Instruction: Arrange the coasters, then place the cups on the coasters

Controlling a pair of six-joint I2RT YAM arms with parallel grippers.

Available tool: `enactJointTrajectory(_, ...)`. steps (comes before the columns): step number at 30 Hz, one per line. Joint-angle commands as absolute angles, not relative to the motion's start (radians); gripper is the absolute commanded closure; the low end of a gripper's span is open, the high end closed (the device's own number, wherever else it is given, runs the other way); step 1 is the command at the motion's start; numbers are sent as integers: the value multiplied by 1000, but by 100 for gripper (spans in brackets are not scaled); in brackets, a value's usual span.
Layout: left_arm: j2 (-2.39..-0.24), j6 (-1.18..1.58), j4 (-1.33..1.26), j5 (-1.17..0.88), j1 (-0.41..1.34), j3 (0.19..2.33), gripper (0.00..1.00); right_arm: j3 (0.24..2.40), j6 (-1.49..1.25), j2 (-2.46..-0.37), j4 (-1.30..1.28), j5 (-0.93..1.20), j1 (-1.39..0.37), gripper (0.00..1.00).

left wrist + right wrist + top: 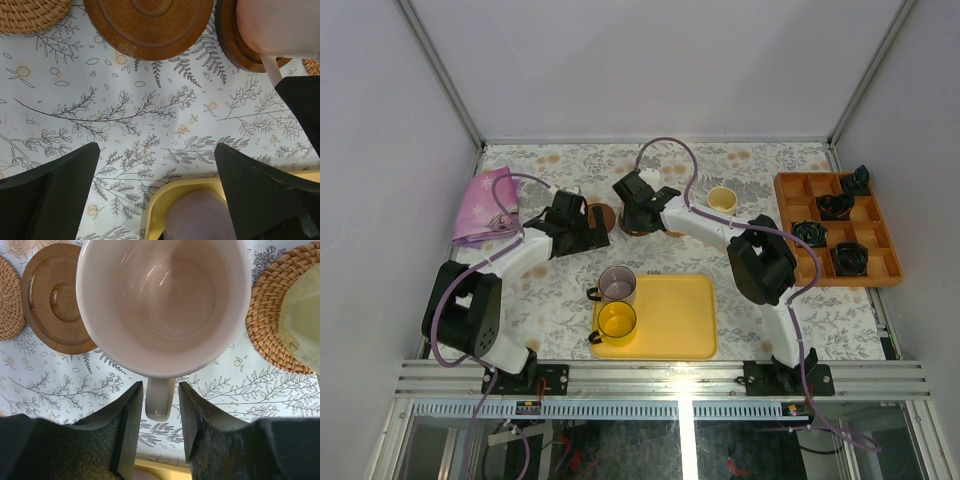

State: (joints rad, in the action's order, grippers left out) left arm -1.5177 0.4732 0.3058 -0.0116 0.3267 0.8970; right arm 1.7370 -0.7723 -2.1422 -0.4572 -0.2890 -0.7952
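3 plain white walls (pixel 650 60) enclose a floral-patterned table (pixel 760 165).

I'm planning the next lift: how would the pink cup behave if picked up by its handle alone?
Its glossy wall suggests the pink cup is rigid and slippery. The handle is small and sits at one side, so the bowl would probably sag away from the grip. Nudged, this wide cup would likely slide, not tip.

At least four cups (pixel 617 322), two wooden coasters (pixel 150 22), two wicker coasters (pixel 265 315)
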Motion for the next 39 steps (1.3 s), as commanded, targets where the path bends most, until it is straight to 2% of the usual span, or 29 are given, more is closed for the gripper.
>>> enactJointTrajectory(1, -1529, 467, 301, -15, 331, 887, 0, 1731, -779, -2061, -430, -318, -788, 58)
enactJointTrajectory(25, -1526, 460, 306, -14, 331, 895, 0, 1597, -716, -1890, -414, -332, -790, 59)
enactJointTrajectory(39, -1360, 383, 482, -145, 334, 934, 0, 1328, -590, -1525, -228, -436, -790, 58)
